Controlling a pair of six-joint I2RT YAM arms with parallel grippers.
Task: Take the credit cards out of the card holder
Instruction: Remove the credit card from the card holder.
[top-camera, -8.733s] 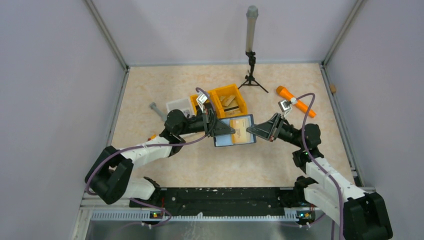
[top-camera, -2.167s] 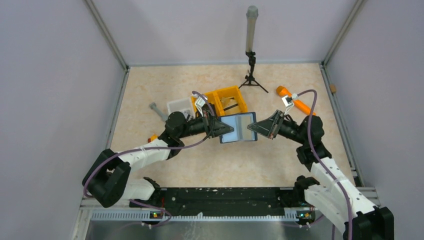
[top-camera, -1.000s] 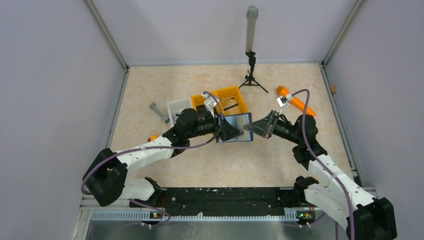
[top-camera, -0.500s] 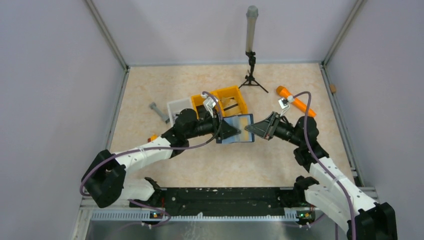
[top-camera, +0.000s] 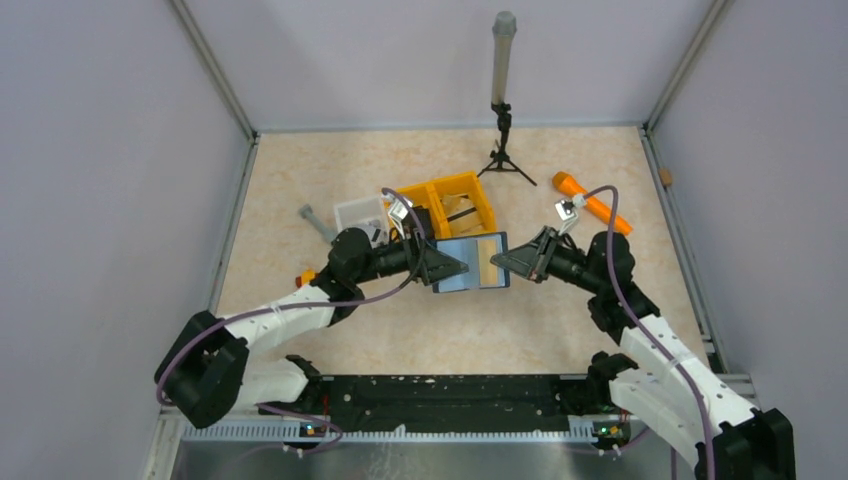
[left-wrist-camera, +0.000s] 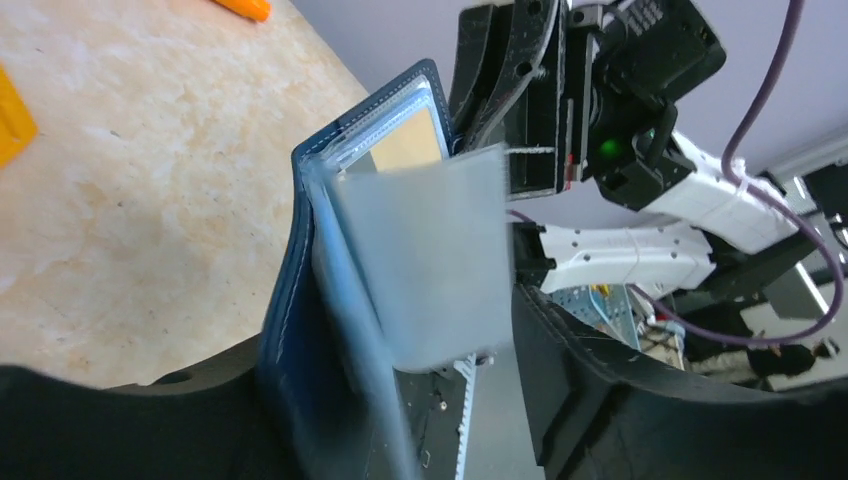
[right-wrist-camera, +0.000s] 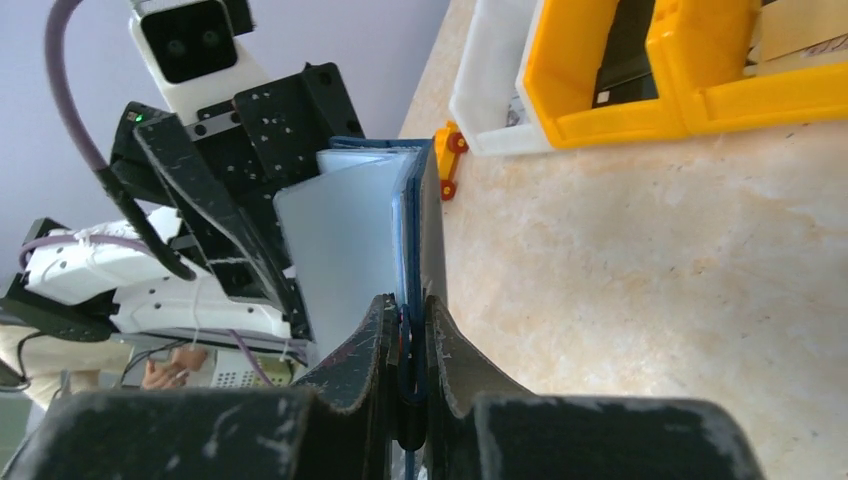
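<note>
1. Both arms reach inward from the near edge of the counter (top-camera: 450, 335) and meet over its middle.
2. The holder (top-camera: 458, 266) hangs open between them, off the counter, with its pale inner faces turned up.
3. The right end effector (right-wrist-camera: 408, 305) is pinched narrow on the holder's navy right edge.
4. The left end effector (top-camera: 438, 268) stands part open around the holder's left half. It cannot be told whether its fingers press on the holder.
5. A tan card (top-camera: 488, 257) sits in the holder's right-hand pocket.
6. A pale grey leaf (left-wrist-camera: 430, 260) stands out from the fold. It is blurred, so it cannot be told whether it is a card or a pocket face.
7. A small orange block (top-camera: 306, 277) lies by the left forearm.
8. Just beyond the holder stand a yellow bin (top-camera: 450, 183) and, on its left, a white bin (top-camera: 350, 208).
9. An orange tool (top-camera: 590, 204) lies to the far right.
10. A tripod (top-camera: 503, 150) stands near the back wall.
</note>
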